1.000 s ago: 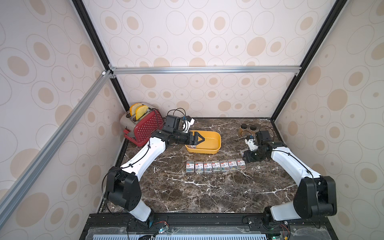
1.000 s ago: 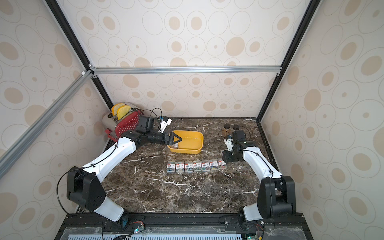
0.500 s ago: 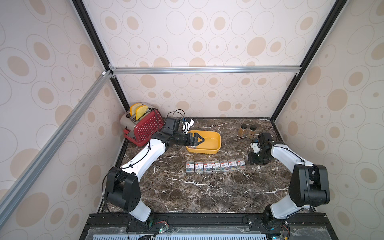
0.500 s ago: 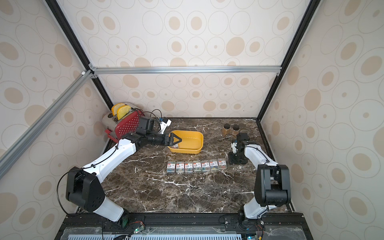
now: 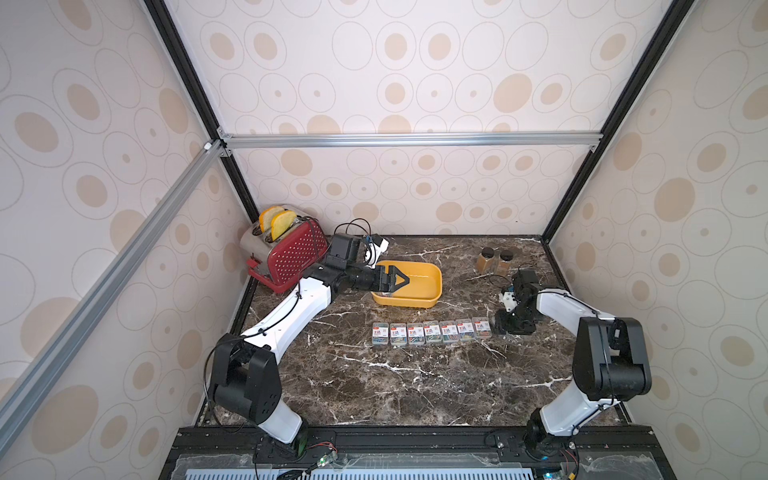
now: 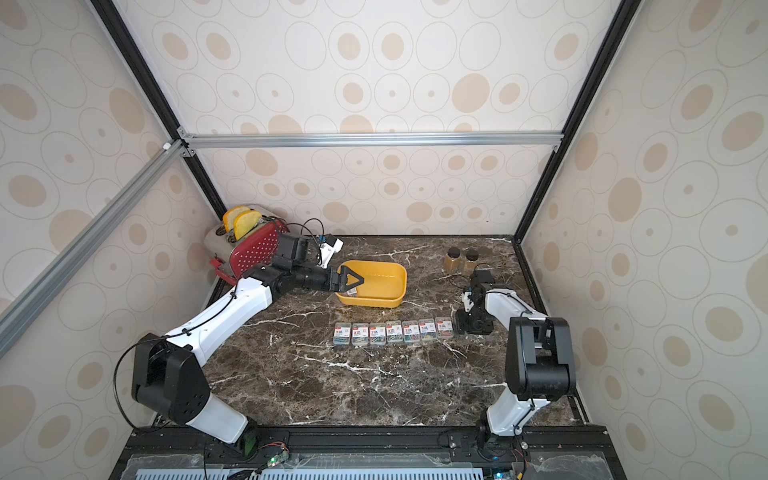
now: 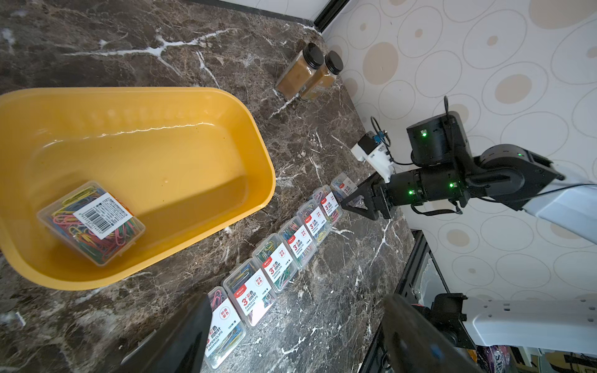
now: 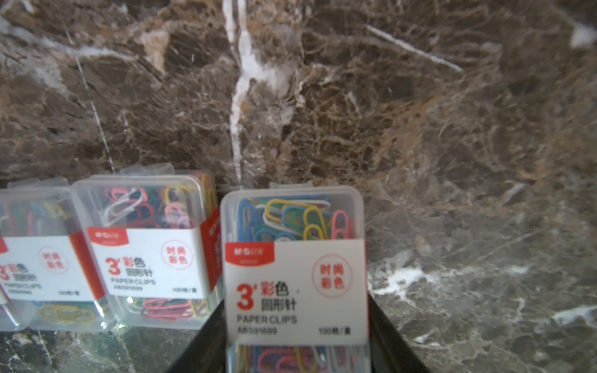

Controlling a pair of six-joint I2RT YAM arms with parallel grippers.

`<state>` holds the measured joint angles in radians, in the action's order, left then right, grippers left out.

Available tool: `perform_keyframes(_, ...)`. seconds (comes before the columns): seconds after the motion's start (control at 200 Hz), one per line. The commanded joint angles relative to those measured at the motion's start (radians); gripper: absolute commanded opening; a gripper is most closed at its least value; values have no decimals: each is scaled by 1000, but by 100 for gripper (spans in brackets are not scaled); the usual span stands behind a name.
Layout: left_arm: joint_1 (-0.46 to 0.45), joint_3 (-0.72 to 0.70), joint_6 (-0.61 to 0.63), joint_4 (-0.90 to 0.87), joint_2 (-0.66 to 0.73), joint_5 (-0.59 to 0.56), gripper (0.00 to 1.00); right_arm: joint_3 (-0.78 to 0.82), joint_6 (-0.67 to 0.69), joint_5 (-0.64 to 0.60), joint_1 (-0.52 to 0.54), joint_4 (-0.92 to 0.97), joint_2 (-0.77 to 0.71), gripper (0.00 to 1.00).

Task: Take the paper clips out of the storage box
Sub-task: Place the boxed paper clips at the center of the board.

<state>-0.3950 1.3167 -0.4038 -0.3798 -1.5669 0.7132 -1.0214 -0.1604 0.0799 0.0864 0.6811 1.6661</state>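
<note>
The yellow storage box stands at the back middle of the marble table. One clear box of paper clips lies inside it, barcode up. My left gripper hangs open over the tub's left end, empty. Several more paper clip boxes lie in a row in front of the tub. My right gripper is at the row's right end, shut on the end box, a finger on each side. Whether that box touches the table I cannot tell.
Two brown black-capped jars stand at the back right, behind the right arm. A red toaster with bread slices fills the back left corner. Patterned walls enclose the table on three sides.
The right arm has swung its elbow round, and its gripper has shifted slightly toward the front at the row's right end, still holding the box. The left gripper has barely moved.
</note>
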Motion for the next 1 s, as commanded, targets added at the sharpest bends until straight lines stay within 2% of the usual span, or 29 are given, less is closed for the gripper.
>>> perform_keyframes(0.0,-4,9,22,8,-1,11,86,7,-17,4,-4,-8,9,42)
perform_keyframes(0.105,-5,9,20,7,0,11,87,1,-20,5,-5,-11,14,47)
perform_keyframes(0.23,-5,10,20,9,-5,13,88,-4,-24,6,-4,-16,12,61)
perform_keyframes(0.421,-5,14,14,14,-14,22,88,0,-30,22,-4,-13,7,71)
perform_keyframes(0.586,-7,20,11,17,-20,24,88,-11,-40,15,-5,-2,-35,71)
perform_keyframes(0.826,-11,31,10,19,-23,26,87,-57,-64,28,-38,4,-101,64)
perform_keyframes(0.997,-13,36,8,22,-25,25,87,-77,-78,-71,-55,22,-77,57)
